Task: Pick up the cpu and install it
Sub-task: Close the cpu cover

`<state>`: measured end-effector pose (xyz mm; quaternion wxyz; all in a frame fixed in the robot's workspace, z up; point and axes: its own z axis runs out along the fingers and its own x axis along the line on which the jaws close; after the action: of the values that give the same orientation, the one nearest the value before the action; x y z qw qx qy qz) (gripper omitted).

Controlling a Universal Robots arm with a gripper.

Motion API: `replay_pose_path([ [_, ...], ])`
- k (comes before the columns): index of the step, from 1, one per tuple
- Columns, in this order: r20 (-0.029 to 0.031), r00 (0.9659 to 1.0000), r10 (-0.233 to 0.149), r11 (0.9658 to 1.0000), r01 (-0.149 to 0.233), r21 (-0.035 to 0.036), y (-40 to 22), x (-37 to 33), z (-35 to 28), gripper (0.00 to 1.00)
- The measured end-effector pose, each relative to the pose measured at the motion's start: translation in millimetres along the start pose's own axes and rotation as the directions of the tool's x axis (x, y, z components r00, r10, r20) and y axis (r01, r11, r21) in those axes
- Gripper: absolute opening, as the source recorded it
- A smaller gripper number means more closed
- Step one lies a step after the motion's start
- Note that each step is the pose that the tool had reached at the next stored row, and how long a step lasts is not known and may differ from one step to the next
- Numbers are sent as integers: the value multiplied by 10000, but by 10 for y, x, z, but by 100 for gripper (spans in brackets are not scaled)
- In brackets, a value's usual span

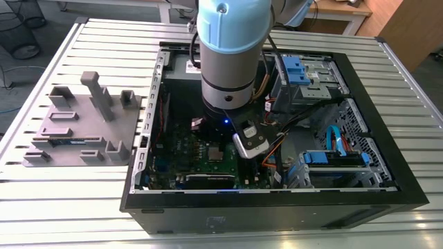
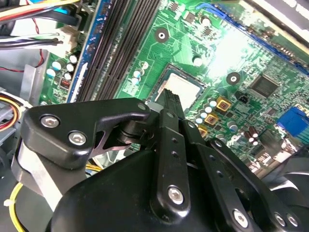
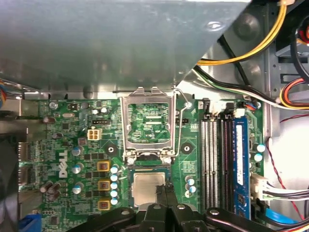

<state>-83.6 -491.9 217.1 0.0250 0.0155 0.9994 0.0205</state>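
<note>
1. On the slatted metal bench (image 1: 69,207) an open computer case (image 1: 387,176) lies on its side. It takes up the bench's middle and the stretch toward the exterior view's right.
2. Near the bench's edge on the exterior view's left, just beside the case, sits a grey fixture plate (image 1: 83,124). It carries several upright blocks and a narrow memory stick (image 1: 69,141) lying flat.
3. From above, the arm (image 1: 232,52) reaches straight down into the case, over the green motherboard (image 3: 63,145) that lines its floor.
4. Near the middle of that board, the cpu (image 3: 145,187) lies flat in its socket with the silver top facing up. The second wrist view shows it (image 2: 186,89) square and level inside the socket's rim.
5. Right next to the socket, the metal load plate (image 3: 147,121) stands folded open and away from the chip. Its thin wire lever (image 3: 181,125) is raised alongside it.
6. As for the gripper (image 3: 163,189), its two black fingers are pressed together with nothing between them.
7. In both wrist views the fingertips sit over the cpu's edge on the side of the memory slots (image 3: 217,159). I cannot tell whether they touch the metal.
8. Those slots, all black and one holding a blue memory stick, run parallel beside the socket.
9. Beyond the slots, toward the case wall, loose yellow, black and red cables (image 3: 251,48) are draped across the bare metal.
</note>
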Motion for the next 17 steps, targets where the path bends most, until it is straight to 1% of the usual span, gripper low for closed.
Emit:
replay_pose_path([
  [6,0,10000,0,10000,0,1,3,-48,3,11],
  [10,0,10000,-1,10000,1,1,3,-66,4,11],
  [17,0,10000,0,10000,0,0,3,-66,4,11],
])
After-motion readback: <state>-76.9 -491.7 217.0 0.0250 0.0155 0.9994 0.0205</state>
